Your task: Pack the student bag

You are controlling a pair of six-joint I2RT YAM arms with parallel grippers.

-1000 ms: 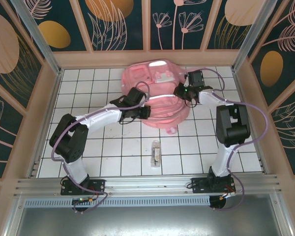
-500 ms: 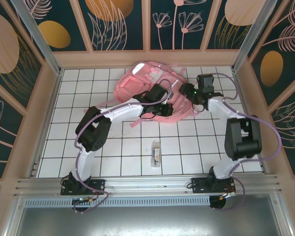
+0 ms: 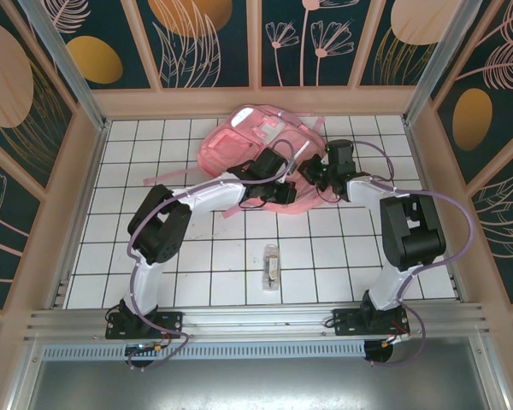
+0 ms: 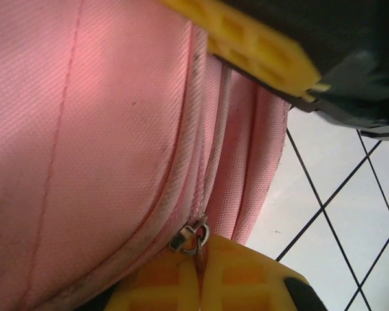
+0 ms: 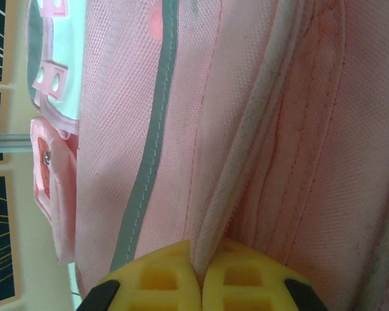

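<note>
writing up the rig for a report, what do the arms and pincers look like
The two arms match. Left arm and right arm are white tubular links joined by bulky black joint housings, with a thin purple cable looping alongside each. Left pincer and right pincer end in yellow pads moulded with a waffle grid, on black finger bodies.

No readable text, brand, number or sign appears anywhere. The student bag (image 3: 231,158) carries a pale patch (image 5: 65,91) on its front, but it shows no lettering that can be made out.
</note>
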